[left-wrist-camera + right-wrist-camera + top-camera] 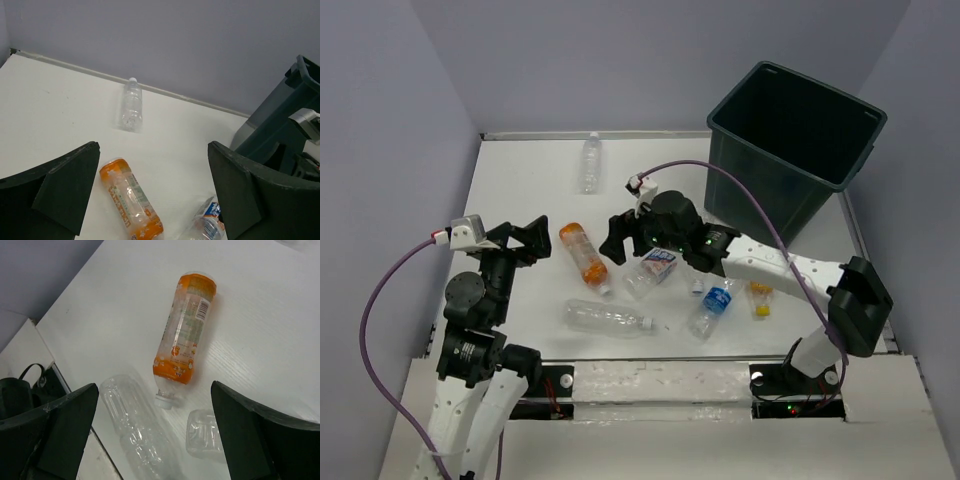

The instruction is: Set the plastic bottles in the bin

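An orange-labelled bottle [585,255] lies on the white table between my two grippers. It also shows in the left wrist view [131,200] and the right wrist view [185,335]. My left gripper [540,242] is open and empty just left of it. My right gripper [613,240] is open and empty just right of it, above a crushed white-and-blue-labelled bottle [655,270]. A long clear bottle [605,318] lies near the front edge, and a blue-labelled bottle [713,305] lies to its right. Another clear bottle [590,163] lies at the back. The dark bin [790,130] stands at the back right.
A small yellow-orange bottle [761,297] and a small white cap [697,288] lie under the right forearm. A purple cable arcs over the right arm towards the bin. Grey walls close in the table on three sides.
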### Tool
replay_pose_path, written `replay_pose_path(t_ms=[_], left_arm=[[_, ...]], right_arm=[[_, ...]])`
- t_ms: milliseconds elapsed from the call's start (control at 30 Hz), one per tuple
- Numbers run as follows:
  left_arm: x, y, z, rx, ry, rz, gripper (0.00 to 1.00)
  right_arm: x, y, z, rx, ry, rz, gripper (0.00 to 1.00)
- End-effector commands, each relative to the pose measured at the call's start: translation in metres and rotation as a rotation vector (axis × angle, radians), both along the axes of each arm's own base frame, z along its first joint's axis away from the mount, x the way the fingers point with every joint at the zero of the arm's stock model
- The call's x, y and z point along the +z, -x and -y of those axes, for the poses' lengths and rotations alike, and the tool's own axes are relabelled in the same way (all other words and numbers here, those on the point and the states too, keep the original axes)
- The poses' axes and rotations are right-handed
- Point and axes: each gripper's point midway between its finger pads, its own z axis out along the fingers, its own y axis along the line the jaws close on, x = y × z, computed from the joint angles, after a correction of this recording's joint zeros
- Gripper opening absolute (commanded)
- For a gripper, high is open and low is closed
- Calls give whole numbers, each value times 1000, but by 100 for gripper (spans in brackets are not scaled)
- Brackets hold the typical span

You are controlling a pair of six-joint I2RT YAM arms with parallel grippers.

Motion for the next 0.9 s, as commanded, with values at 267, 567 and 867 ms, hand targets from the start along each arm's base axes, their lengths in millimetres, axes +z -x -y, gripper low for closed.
replay_pose_path(t_ms=[267,567,867], left_arm=[[20,2,-12,59,16,45,99],[22,6,-20,99,43,52,99],[22,8,-18,93,47,50,99]], right_arm=[[-23,-30,-66,-13,43,-21,100],[-85,-38,-105,-57,244,1,100],[-135,-58,-108,-164,382,30,97]])
